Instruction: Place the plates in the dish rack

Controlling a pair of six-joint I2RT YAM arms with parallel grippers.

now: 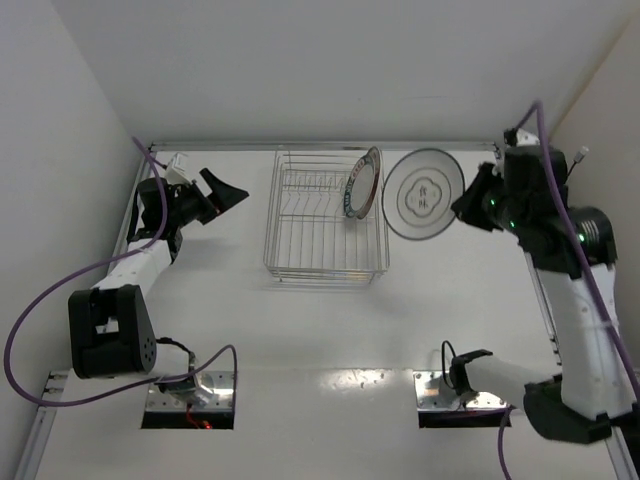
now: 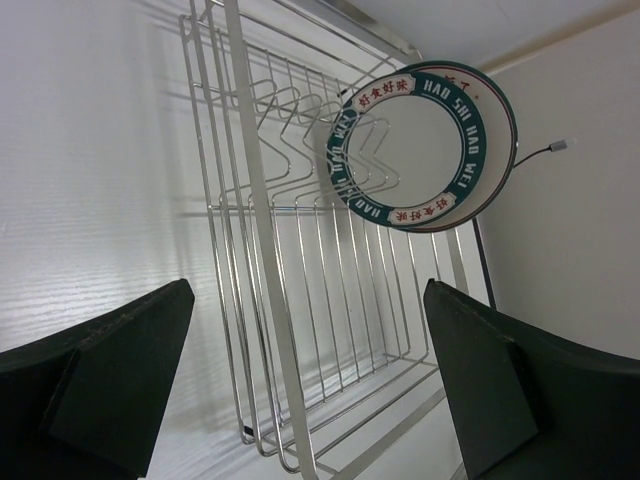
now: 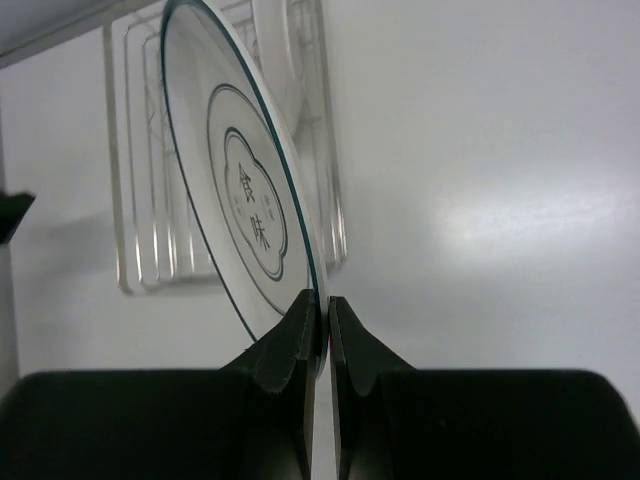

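Right jaws pressed together on the rim of the grey-ring plate [image 1: 423, 193], which seems lifted off the desk [image 1: 300, 330], face tilted up. The rack [image 1: 310, 235] lies just left of it. A blue-rim plate [image 1: 362, 182] stands on edge at the rack's far right, edge running near to far. The right arm is nearer. The held plate likely needs the same upright turn and a nearer slot. Left jaws spread wide, empty, left of the rack.

A plain white table [image 1: 320, 330] fills the scene, boxed in by a white back wall [image 1: 330, 70], a left wall [image 1: 50, 150] and a right wall [image 1: 612, 105] that rise from its edges. A thin metal strip [image 1: 230, 147] runs along the table's far edge, and a patch of bright glare [image 1: 350, 378] lies close to its near edge
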